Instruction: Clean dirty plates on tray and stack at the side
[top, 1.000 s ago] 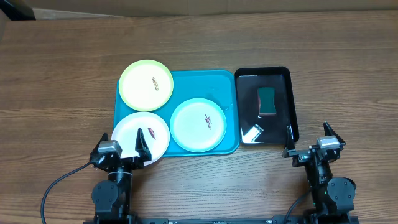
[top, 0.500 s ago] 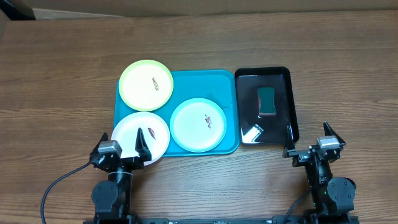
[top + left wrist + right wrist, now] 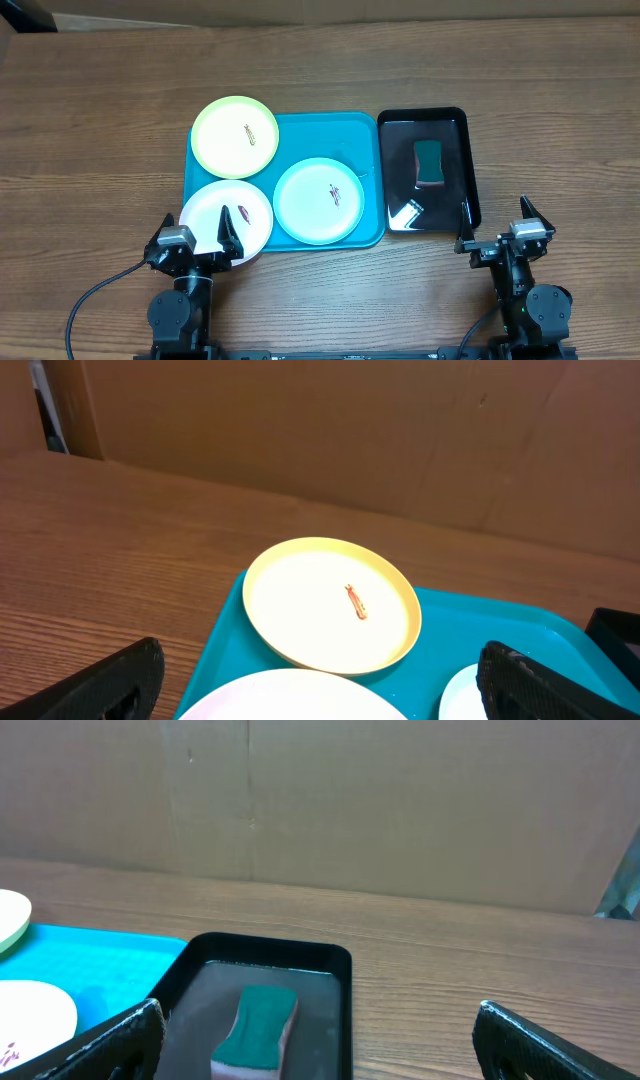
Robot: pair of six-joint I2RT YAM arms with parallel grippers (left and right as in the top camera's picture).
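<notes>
Three plates lie on the turquoise tray (image 3: 340, 130): a yellow-green plate (image 3: 235, 136) at its back left, a white plate (image 3: 226, 221) at its front left overhanging the rim, and a pale mint plate (image 3: 318, 201) at its front right. Each has a small reddish-brown smear. My left gripper (image 3: 195, 236) is open and empty at the table's front, just before the white plate. In the left wrist view (image 3: 320, 685) the yellow-green plate (image 3: 332, 603) lies ahead. My right gripper (image 3: 497, 225) is open and empty, to the front right of the black tray.
A glossy black tray (image 3: 448, 122) stands right of the turquoise tray and holds a green sponge (image 3: 429, 162) and a little water. The sponge also shows in the right wrist view (image 3: 256, 1027). A cardboard wall (image 3: 400, 430) borders the table's far edge.
</notes>
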